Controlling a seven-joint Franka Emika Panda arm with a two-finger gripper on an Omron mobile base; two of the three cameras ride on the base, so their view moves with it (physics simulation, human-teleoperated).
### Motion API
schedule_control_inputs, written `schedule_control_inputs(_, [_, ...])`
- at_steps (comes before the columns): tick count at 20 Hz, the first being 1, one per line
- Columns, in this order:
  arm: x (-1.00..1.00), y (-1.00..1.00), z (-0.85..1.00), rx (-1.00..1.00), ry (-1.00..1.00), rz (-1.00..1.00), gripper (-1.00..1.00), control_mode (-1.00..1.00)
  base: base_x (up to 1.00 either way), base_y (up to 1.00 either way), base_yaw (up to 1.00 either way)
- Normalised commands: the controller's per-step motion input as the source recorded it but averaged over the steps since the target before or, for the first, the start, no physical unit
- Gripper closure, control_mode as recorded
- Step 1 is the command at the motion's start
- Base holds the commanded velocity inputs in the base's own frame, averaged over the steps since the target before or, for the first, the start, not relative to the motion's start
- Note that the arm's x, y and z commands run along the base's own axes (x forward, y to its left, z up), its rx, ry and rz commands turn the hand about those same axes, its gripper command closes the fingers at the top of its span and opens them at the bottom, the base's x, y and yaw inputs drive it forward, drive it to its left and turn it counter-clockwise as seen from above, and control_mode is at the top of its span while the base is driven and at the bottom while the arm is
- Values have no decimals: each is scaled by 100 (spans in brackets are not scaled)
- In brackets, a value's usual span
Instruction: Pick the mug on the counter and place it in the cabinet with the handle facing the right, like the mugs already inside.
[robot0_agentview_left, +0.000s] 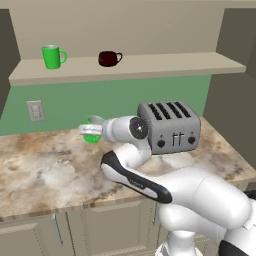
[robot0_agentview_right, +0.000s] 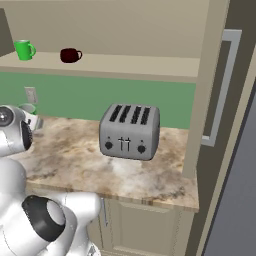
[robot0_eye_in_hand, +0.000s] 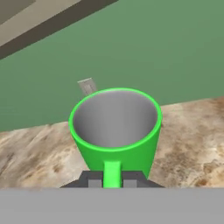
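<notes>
- Left base view: the white arm reaches left over the counter (robot0_agentview_left: 45, 170), and its gripper (robot0_agentview_left: 90, 131) sits at the mug (robot0_agentview_left: 92, 136), a green shape showing just under and behind the white hand, close to the green back wall (robot0_agentview_left: 115, 97).
- The mug is low, at or just above the stone; I cannot tell from here whether it touches the top.
- A silver toaster (robot0_agentview_left: 170, 126) stands on the counter just right of the arm's wrist.
- Up on the cabinet (robot0_agentview_left: 150, 65) shelf stand a second green mug (robot0_agentview_left: 52, 56) at the left and a dark red mug (robot0_agentview_left: 108, 58) near the middle, both with handles pointing right.
- A wall switch plate (robot0_agentview_left: 35, 110) sits on the green wall, left of the gripper.
- Right base view: the toaster (robot0_agentview_right: 130, 131) stands mid-counter (robot0_agentview_right: 140, 180), and the arm fills the lower left; a pale rim at the far left edge by the wrist may be the mug, but it is too hidden to be sure.
- The two shelf mugs (robot0_agentview_right: 23, 49) (robot0_agentview_right: 69, 55) stand at the upper left.
- Hand view: the mug (robot0_eye_in_hand: 114, 131) is upright and close, its grey inside open to the camera, its handle (robot0_eye_in_hand: 112, 173) turned toward the hand.
- The handle runs down between the two dark fingertips (robot0_eye_in_hand: 93, 180); the jaws sit close on either side of it, though I cannot tell whether they actually pinch it.
</notes>
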Motion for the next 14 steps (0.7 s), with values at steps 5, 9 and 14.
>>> schedule_control_inputs(5, [-41,-10,39,1,0,31,100,-100,0,0,0])
schedule_control_inputs(9, [-42,-10,43,0,0,33,100,-100,0,0,0])
schedule_control_inputs(14, [-32,-14,49,-1,-1,23,100,-100,0,0,0])
